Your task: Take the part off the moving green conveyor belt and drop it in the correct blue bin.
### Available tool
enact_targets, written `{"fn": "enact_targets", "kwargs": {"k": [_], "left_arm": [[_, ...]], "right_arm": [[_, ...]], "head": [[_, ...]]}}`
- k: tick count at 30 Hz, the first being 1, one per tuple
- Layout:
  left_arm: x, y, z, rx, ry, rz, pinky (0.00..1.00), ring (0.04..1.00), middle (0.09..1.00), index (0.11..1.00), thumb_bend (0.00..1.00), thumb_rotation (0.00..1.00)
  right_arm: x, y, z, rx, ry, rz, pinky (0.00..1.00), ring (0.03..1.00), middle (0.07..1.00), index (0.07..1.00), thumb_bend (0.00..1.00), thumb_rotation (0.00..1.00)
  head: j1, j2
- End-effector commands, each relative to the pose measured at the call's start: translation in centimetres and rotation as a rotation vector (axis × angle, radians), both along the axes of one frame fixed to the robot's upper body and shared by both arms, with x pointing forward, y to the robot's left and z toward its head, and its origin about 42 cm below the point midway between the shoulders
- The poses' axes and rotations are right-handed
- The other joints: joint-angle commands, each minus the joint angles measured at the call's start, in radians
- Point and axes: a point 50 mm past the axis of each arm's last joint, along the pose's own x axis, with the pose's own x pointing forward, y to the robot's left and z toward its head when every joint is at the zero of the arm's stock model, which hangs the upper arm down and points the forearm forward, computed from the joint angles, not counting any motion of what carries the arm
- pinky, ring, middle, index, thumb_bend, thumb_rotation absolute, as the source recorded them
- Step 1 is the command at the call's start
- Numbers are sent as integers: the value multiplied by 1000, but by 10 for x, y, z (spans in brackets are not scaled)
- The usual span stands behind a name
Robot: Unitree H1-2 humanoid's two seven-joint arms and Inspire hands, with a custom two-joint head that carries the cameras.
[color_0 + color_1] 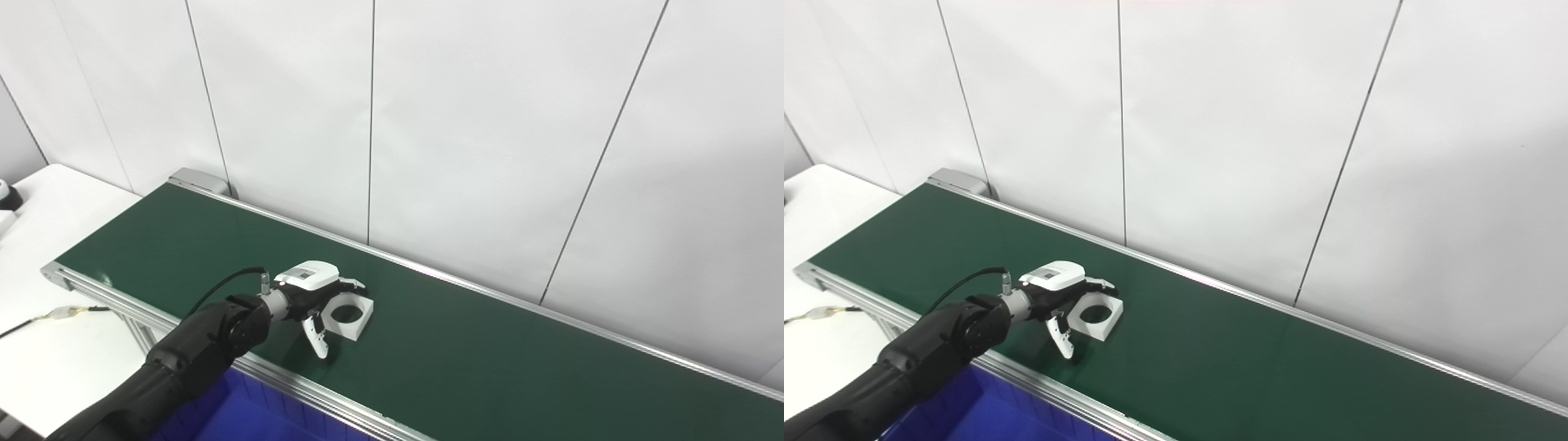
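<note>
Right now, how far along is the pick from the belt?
Done: the left hand has reached the white part on the green belt. In hand: its fingers are spread around the part, thumb on the near side, but the part sits flat on the belt, not lifted. Left: close, lift, and drop it into the blue bin below the near rail.

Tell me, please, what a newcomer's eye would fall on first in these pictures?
The long green conveyor belt runs diagonally before a white panelled wall. On it, near the middle of its visible length, lies a white square part with a round hole, and the left hand is spread over it. A blue bin sits below the belt's near edge.
</note>
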Motion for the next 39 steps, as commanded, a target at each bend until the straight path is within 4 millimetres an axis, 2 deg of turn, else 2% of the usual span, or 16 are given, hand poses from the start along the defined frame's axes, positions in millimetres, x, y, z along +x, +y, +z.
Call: {"fn": "enact_targets", "kwargs": {"k": [1, 10, 13, 16, 17, 19, 20, 21, 24, 29, 33, 37, 39], "left_arm": [[14, 6, 15, 22, -62, 16, 761, 809, 839, 852, 893, 106], [19, 17, 1, 7, -76, 46, 763, 798, 828, 805, 870, 23], [18, 17, -5, -2, -88, 59, 727, 749, 775, 760, 845, 16], [18, 17, -9, 0, -62, 66, 703, 673, 689, 680, 752, 9], [18, 16, -9, -3, -57, 68, 678, 640, 652, 571, 614, 36], [17, 16, -11, -14, -53, 72, 547, 549, 557, 509, 534, 30], [16, 17, -12, -29, -55, 70, 531, 537, 542, 507, 531, 24], [16, 17, -12, -38, -55, 69, 458, 481, 494, 511, 524, 9], [14, 18, -12, -56, -56, 60, 379, 427, 455, 517, 519, 1], [14, 17, -9, -50, -56, 57, 419, 468, 473, 505, 521, 0], [14, 17, -7, -50, -55, 49, 392, 444, 454, 517, 519, 0], [12, 15, -1, -68, -67, 37, 412, 454, 454, 521, 518, 0], [9, 14, 4, -77, -83, 15, 461, 477, 462, 518, 519, 0]], "right_arm": [[0, 2, 9, 14, -81, 1, 715, 800, 847, 918, 372, 623], [-1, 0, 10, 24, -82, 0, 717, 797, 844, 917, 372, 614], [-2, 0, 11, 25, -82, -1, 716, 798, 845, 918, 367, 611], [-2, 1, 11, 23, -80, -3, 716, 797, 844, 917, 365, 613], [-2, 1, 12, 23, -80, -4, 717, 796, 843, 916, 365, 613], [-2, 0, 11, 26, -79, -4, 718, 797, 843, 917, 368, 611], [-2, 0, 11, 28, -80, -4, 719, 797, 843, 917, 369, 611], [-2, -1, 11, 29, -80, -4, 719, 798, 842, 916, 372, 613], [-3, -1, 11, 26, -82, -5, 719, 797, 841, 915, 381, 622], [-3, -2, 12, 28, -83, -4, 719, 798, 843, 916, 369, 618], [-3, -2, 12, 29, -82, -7, 720, 799, 845, 915, 368, 615], [-3, -2, 12, 24, -83, -7, 712, 796, 844, 913, 386, 637], [-3, -2, 12, 27, -86, -6, 710, 795, 842, 912, 395, 640]], "head": [[-1, 1], [-3, 4], [-2, 4], [-2, 6], [-2, 6], [-2, 6], [0, 8], [0, 8], [0, 10], [-1, 11], [-4, 12], [-12, 15], [-19, 19]]}}
